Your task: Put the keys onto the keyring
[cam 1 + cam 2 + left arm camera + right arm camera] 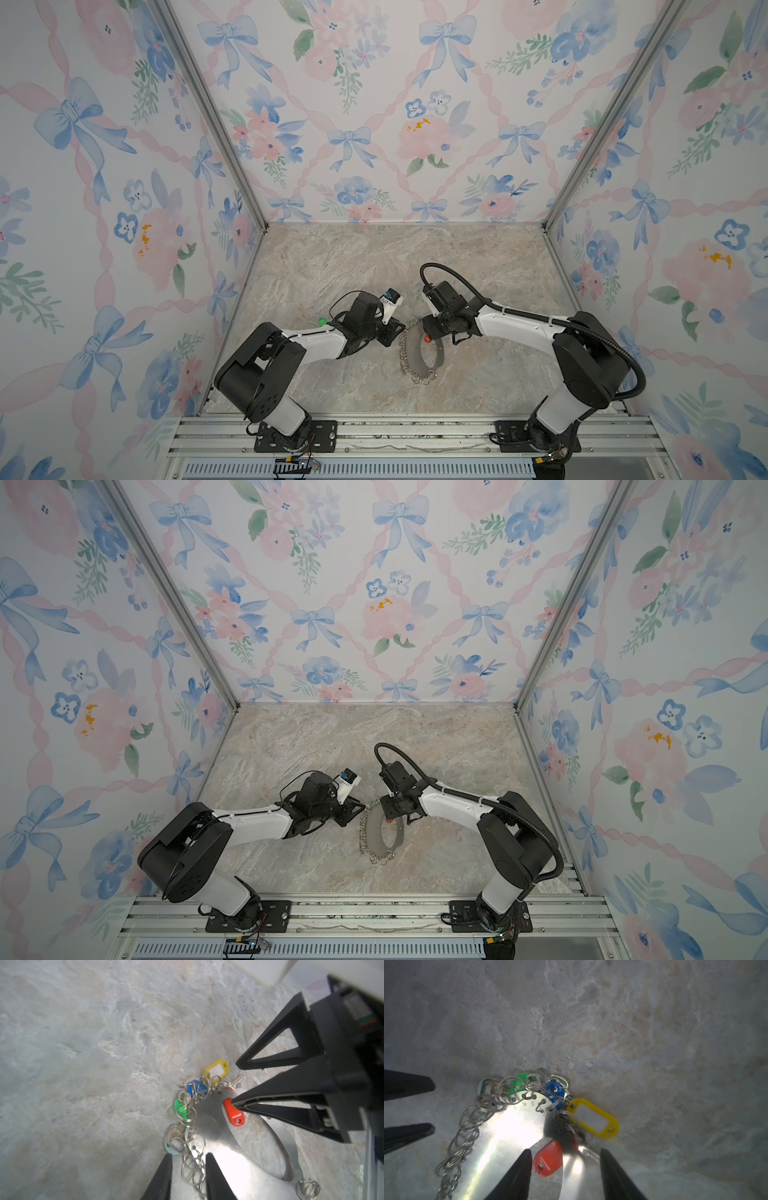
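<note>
Steel, grey and flat: the oval keyring (508,1126) lies on the marbled tabletop (332,257) between both arms. At its twelve o'clock end, the green-headed key (519,1082), blue-headed key (554,1091) and yellow plastic tag (593,1119) already hang from wire rings. The red-headed key (548,1157) looks loose on the plate. The right gripper (565,1152) straddles it, jaws half apart, nothing clamped. The left gripper (189,1157) hovers at ten o'clock, jaws narrow and empty. Red is seemingly left.

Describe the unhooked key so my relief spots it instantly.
Find the grey oval keyring on the marble table. At its far end, inside the open right tool, lies a red key. Unlike the blue key, green key and yellow tag on rings outside the rim, its hole is empty.
</note>
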`<action>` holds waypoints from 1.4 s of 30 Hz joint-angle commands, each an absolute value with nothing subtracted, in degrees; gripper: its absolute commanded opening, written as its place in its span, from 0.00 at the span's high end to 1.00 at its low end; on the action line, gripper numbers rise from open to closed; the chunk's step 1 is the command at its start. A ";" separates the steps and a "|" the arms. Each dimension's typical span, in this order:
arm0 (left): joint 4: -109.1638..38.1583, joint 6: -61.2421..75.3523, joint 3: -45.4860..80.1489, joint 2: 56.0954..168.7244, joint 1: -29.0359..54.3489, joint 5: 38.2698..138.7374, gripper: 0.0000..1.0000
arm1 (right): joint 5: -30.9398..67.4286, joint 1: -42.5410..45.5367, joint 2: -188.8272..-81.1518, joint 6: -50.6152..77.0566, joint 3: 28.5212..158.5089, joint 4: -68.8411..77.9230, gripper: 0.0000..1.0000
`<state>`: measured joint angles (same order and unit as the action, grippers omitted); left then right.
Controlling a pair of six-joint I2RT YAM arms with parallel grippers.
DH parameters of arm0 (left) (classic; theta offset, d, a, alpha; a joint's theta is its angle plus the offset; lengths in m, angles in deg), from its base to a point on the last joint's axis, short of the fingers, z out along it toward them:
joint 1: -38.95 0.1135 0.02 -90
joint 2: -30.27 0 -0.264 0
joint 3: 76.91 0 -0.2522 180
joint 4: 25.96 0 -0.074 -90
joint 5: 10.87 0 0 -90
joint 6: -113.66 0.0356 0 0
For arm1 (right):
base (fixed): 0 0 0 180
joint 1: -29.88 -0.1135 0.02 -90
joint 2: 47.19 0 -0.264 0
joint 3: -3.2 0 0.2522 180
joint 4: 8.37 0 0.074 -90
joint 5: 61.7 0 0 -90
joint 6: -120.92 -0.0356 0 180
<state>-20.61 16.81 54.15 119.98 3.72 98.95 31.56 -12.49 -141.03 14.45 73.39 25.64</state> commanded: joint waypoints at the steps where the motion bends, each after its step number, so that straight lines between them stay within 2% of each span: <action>1: -21.14 25.19 52.70 121.47 3.79 102.80 0.71 | 31.29 -12.31 -137.81 15.96 71.62 24.79 0.44; 10: -22.13 32.83 54.29 120.39 2.35 101.38 0.72 | 32.81 -11.65 -133.96 15.46 69.29 21.65 0.44; 15: -24.73 34.37 52.23 122.96 0.99 98.98 0.81 | 33.08 -11.25 -133.07 15.37 69.00 20.98 0.44; 32: -25.85 33.20 48.86 126.43 -0.51 92.21 0.83 | 31.40 -11.35 -132.86 14.66 67.89 19.65 0.44; 36: -25.81 33.10 48.59 126.91 -0.52 92.04 0.88 | 31.33 -11.40 -132.87 14.66 67.91 19.64 0.44; 42: -25.88 32.96 48.53 127.28 -0.52 92.75 0.91 | 31.39 -11.45 -132.62 14.75 67.77 19.85 0.44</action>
<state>-24.87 33.51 49.37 126.51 -0.10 92.56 31.74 -11.68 -134.15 15.04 68.86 19.87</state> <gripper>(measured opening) 0.097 0.557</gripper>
